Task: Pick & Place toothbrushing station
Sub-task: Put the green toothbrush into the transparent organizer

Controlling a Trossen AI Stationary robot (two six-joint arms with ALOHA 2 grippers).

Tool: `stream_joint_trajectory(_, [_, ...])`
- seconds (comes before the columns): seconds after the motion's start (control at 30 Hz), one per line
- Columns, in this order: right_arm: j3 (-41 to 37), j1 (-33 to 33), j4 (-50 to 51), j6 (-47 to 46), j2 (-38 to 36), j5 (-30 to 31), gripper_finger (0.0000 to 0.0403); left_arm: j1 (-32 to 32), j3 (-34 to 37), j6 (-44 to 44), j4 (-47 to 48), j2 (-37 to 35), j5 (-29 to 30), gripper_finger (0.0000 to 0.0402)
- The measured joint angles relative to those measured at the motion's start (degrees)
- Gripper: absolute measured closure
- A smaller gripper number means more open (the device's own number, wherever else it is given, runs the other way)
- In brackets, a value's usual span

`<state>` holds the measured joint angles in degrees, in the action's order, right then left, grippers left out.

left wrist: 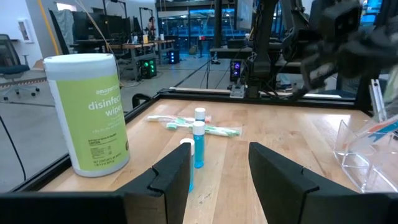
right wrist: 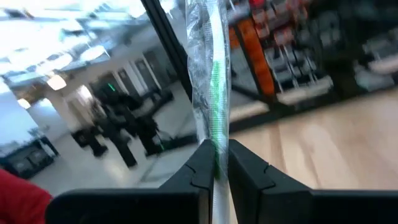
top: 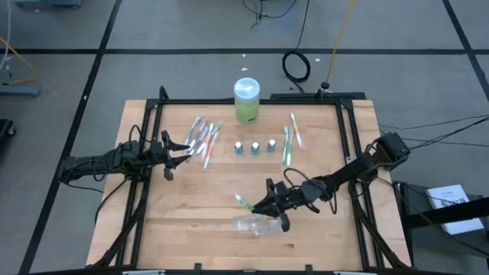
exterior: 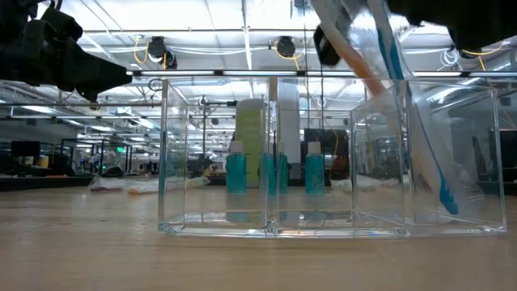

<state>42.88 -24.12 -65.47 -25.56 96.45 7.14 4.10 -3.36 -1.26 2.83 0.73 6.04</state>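
Right pincer (top: 258, 203) pinching a wrapped green toothbrush (right wrist: 211, 93) just above the clear plastic organizer (top: 252, 225) at the surface's near edge, left pincer (top: 182, 148) spread beside loose toothbrushes (top: 205, 139), three small tubes (top: 254, 147) mid-surface, wipes canister (top: 246, 100) behind.

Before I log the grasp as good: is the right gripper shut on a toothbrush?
Yes. The right gripper is shut on a green wrapped toothbrush, which stands up between its fingers.
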Motion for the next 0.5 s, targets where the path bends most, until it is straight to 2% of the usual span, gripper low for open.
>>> stream_joint_trajectory(0.1, [2.5, -0.1, 2.5, 1.6, -0.3, 0.0, 0.0384, 0.0, 0.0, 0.0, 0.0, 0.0, 0.0, 0.0236])
stream_joint_trajectory(0.27, [9.2, 0.3, 15.1, 4.4, 1.8, 1.6, 0.0384, 0.0, 0.0, 0.0, 0.0, 0.0, 0.0, 0.0236])
stream_joint_trajectory(0.5, [13.5, 0.9, 16.6, 8.7, 4.8, 1.6, 0.0384, 0.0, 0.0, 0.0, 0.0, 0.0, 0.0, 0.0236])
